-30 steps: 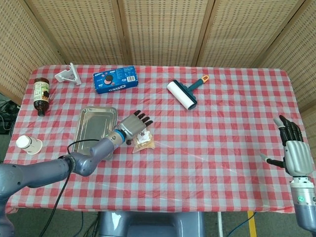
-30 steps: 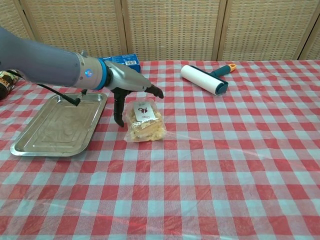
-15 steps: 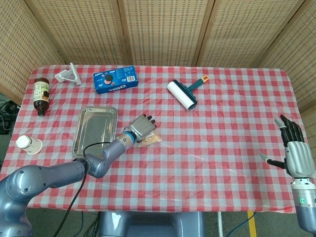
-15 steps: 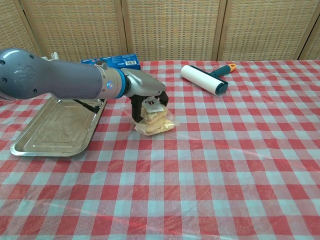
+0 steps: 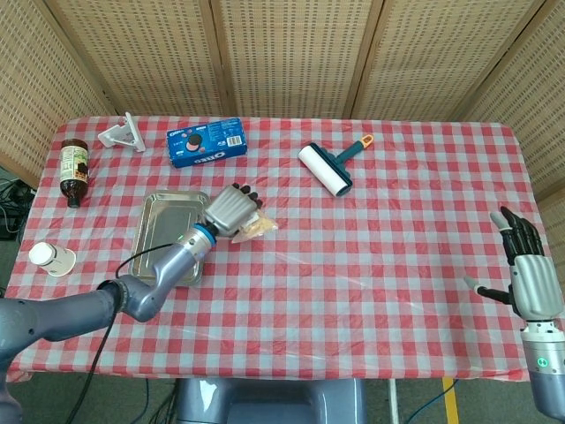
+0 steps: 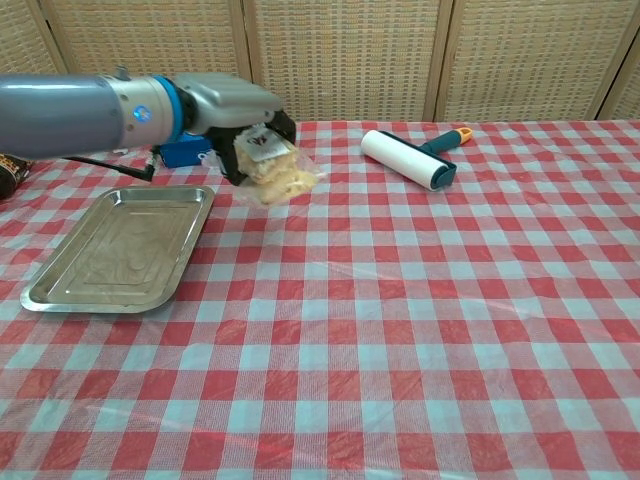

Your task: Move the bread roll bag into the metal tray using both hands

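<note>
I'm carrying the bread roll bag (image 6: 272, 172) in the air, just right of the metal tray (image 6: 120, 250), and it could be slipping: only my left hand (image 5: 231, 210) is grasping it, fingers (image 6: 240, 160) wrapping its top. My right hand (image 5: 527, 276) is hovering far off, fingers spread, holding nothing.
</note>
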Controlling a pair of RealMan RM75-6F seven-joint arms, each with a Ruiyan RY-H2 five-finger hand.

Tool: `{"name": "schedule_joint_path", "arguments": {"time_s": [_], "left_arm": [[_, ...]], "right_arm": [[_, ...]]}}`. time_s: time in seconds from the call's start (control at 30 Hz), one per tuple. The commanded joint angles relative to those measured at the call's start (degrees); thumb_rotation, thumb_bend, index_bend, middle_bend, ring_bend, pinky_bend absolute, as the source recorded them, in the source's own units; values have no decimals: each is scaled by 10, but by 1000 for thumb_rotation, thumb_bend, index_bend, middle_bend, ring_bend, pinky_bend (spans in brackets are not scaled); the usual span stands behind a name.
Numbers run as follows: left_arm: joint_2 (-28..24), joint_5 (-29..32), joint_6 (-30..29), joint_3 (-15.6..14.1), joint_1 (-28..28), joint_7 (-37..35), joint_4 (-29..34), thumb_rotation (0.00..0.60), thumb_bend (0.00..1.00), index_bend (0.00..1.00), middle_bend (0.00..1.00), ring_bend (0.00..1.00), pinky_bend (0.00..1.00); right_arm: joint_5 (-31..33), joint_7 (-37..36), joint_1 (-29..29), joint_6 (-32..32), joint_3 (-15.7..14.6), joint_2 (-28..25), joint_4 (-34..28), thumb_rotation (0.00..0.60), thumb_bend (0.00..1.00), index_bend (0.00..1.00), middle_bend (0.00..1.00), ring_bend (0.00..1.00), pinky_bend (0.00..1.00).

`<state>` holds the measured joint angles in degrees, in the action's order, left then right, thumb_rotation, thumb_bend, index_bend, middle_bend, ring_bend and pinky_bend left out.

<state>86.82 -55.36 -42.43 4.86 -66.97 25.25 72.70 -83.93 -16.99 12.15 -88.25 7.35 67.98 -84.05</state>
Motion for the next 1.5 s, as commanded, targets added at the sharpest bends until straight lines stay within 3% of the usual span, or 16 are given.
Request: {"name": "schedule_joint_path", "arguments": {"time_s": [0.03, 0.3, 0.53, 0.7, 0.77, 0.87, 0.93, 1.0, 1.3, 1.5], "left_arm": [[-61, -25, -38, -11, 40, -14, 51, 600, 410, 490, 267, 212, 300], [-119, -48, -63, -45, 105, -44, 77, 600, 404, 484, 259, 212, 294], [-104, -58, -69, -57, 153, -92, 44, 600, 395, 471, 212, 188, 242], [-82, -69, -60, -53, 169, -121, 14, 600, 368, 432, 170, 145, 140], [-80, -73, -55, -51, 171, -126, 10, 600, 336, 393, 119, 106, 101], [-79, -74, -46, -52, 174, -128, 7, 600, 237, 224, 14, 13, 14], [-81, -67, -33, -52, 174, -125, 6, 600, 175, 84, 0, 0, 0], [-85, -53, -17, -49, 173, -120, 9, 600, 139, 32, 0, 0, 0], [-103, -30, -21, -36, 181, -106, 34, 600, 106, 0, 0, 0, 0], [-128, -53, -104, -16, 224, -138, 93, 600, 109, 0, 0, 0, 0]], "right_arm": [[-5, 3, -1, -2, 0, -1, -3, 600, 100, 24, 0, 0, 0], [-21, 16, -3, -4, -2, 0, -12, 600, 100, 25, 0, 0, 0], [-31, 28, -3, -3, -2, 2, -19, 600, 100, 32, 0, 0, 0], [-34, 33, -3, -2, -2, 2, -22, 600, 100, 32, 0, 0, 0], [-35, 33, -4, -3, -2, 2, -23, 600, 100, 32, 0, 0, 0], [-36, 34, -5, -3, -1, 2, -23, 600, 100, 32, 0, 0, 0], [-35, 35, -5, -2, -1, 2, -22, 600, 100, 32, 0, 0, 0], [-35, 34, -6, 0, -1, 3, -22, 600, 100, 32, 0, 0, 0], [-37, 35, -7, 0, 0, 3, -22, 600, 101, 32, 0, 0, 0], [-37, 39, -8, 1, 2, 4, -21, 600, 100, 32, 0, 0, 0]]}}
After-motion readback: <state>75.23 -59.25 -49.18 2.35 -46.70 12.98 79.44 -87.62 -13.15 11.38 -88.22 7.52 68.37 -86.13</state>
